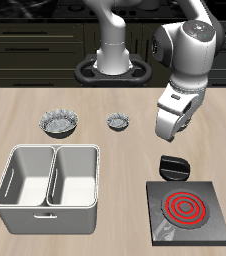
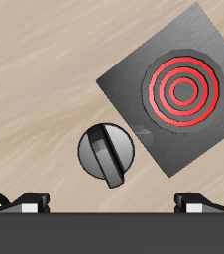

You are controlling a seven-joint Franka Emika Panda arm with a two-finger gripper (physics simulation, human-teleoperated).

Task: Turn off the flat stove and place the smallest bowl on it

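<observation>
Fingers [image 2: 30,202] spread wide, released, nothing between them. In the wrist view only the two tips show, one to each side of the knob [image 2: 107,154], and they look well above it.

Knob sits on the surface just beside the flat stove [image 2: 134,84] edge, its ridge handle angled. Burner rings [image 2: 183,87] glow red, so the stove reads as on and the turn-off step is not yet done.

Risks, as judgement:
- Fingers are not lined up with the knob ridge. Coming straight down could land a tip on the ridge and skid off instead of straddling it.
- Too small a twist leaves the rings red.
- Putting the bowl down before the rings go dull breaks the task order.
- Picking the wrong bowl, since they look alike.

The exterior view gives what the wrist view lacks. The smallest bowl [image 1: 118,122] is at upper centre of the frame, alone on the surface, well apart from the flat stove [image 1: 157,222] at lower right. A larger bowl [image 1: 59,122] is at upper left and the grey bin [image 1: 50,175] at lower left. A third bowl shows only in part, at the left edge of the wrist view. The wrist view alone shows the ridge angle and the finger spacing. A silvery sliver at its edge is part of the third bowl.
</observation>
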